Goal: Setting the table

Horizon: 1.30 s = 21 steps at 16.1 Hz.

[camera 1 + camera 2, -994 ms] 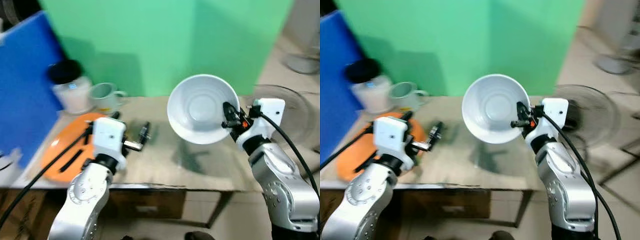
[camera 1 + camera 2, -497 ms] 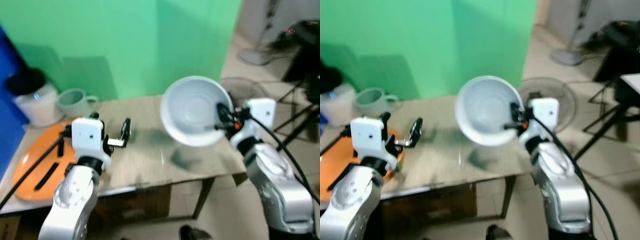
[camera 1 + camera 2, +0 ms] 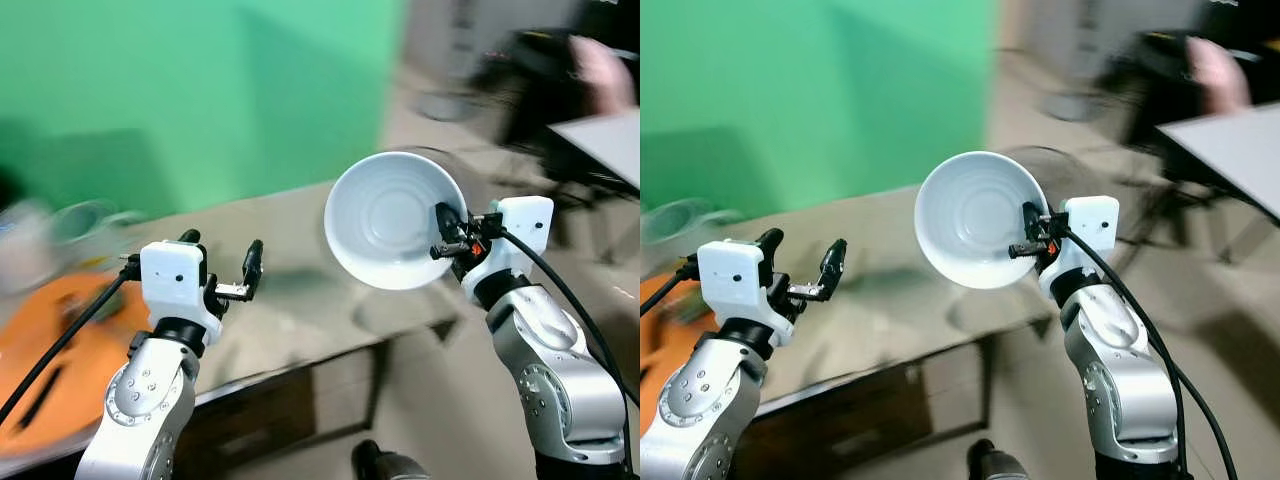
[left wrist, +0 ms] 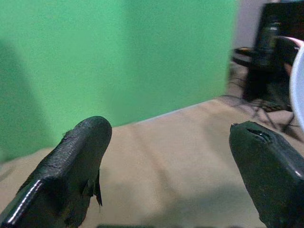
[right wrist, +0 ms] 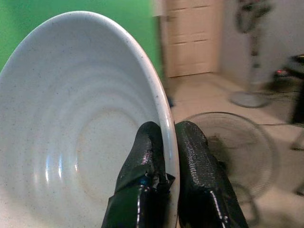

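Right end effector [image 3: 447,232] clamped on white bowl [image 3: 391,219] rim, held tilted in air | left end effector [image 3: 222,268] apart, empty | bowl not yet on tabletop [image 3: 300,300]; placement remains.

Cam swung right: table [image 3: 300,290] edge slid left, blue panel gone, scene blurred.

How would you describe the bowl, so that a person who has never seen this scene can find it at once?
Look in front of the green wall, above the right end of the tan table. There the right gripper holds a white bowl in the air, pinching its rim. It is tipped on its side, with its ringed inside facing the camera, unlike the orange plate lying flat on the table.
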### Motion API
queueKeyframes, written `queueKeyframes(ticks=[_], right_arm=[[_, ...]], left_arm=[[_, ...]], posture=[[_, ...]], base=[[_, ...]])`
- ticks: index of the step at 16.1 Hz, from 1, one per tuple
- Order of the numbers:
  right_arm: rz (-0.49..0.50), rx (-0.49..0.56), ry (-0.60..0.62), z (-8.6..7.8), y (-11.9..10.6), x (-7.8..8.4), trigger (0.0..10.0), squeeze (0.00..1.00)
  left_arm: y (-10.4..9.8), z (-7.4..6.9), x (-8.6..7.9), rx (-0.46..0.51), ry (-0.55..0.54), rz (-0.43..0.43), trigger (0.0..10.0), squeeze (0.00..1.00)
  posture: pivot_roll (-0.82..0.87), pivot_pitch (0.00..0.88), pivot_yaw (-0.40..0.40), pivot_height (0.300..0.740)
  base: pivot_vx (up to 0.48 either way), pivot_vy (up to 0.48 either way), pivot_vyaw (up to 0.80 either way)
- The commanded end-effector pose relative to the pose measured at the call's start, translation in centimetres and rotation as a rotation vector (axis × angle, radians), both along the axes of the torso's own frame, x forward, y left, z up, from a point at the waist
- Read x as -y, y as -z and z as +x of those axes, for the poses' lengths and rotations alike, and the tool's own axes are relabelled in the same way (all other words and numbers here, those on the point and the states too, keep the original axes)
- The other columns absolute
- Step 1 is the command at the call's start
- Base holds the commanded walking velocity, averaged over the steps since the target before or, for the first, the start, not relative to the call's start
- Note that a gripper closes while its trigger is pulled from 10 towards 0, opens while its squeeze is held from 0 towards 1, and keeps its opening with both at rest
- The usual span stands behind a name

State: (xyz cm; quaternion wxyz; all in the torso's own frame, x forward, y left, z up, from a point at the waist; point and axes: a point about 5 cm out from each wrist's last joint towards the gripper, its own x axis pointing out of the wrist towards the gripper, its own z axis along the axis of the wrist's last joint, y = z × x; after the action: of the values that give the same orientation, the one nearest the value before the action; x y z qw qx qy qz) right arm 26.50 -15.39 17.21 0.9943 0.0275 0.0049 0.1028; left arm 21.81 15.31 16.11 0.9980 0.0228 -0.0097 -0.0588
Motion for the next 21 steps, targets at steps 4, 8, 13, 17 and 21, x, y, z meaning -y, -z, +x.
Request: queueKeyframes(ticks=[4, 8, 13, 17, 21], right_arm=[[-0.046, 0.079, -0.03, 0.6, -1.1, -0.8, 10.0, 0.0], [0.005, 0.055, -0.012, 0.7, -1.1, -0.8, 10.0, 0.0], [-0.089, 0.127, 0.061, 1.1, -1.3, -0.2, 10.0, 0.0], [-0.073, 0.04, 0.05, 1.0, -0.3, 0.3, 10.0, 0.0], [-0.065, 0.013, 0.076, 0.8, 0.2, 0.8, 10.0, 0.0]], left_arm=[[-1.6, 0.4, -1.4, 0.156, -0.136, -0.04, 10.0, 0.0], [-1.4, 0.1, -1.1, 0.143, -0.115, -0.048, 10.0, 0.0], [0.0, -0.7, -0.9, 0.053, -0.062, -0.017, 10.0, 0.0], [0.5, -0.9, -0.7, 0.021, -0.063, -0.01, 10.0, 0.0], [0.6, -0.6, -0.5, 0.019, -0.078, 0.004, 10.0, 0.0]], posture=[[-0.07, 0.0, 0.046, 0.74], [-0.06, 0.0, 0.036, 0.74], [-0.06, 0.0, 0.028, 0.74], [-0.06, 0.0, 0.028, 0.74], [-0.07, 0.0, 0.036, 0.74]], base=[[0.0, 0.0, -0.8], [0.0, 0.0, -0.8], [0.0, 0.0, -0.78], [0.0, 0.0, -0.78], [0.0, -0.09, -0.8]])
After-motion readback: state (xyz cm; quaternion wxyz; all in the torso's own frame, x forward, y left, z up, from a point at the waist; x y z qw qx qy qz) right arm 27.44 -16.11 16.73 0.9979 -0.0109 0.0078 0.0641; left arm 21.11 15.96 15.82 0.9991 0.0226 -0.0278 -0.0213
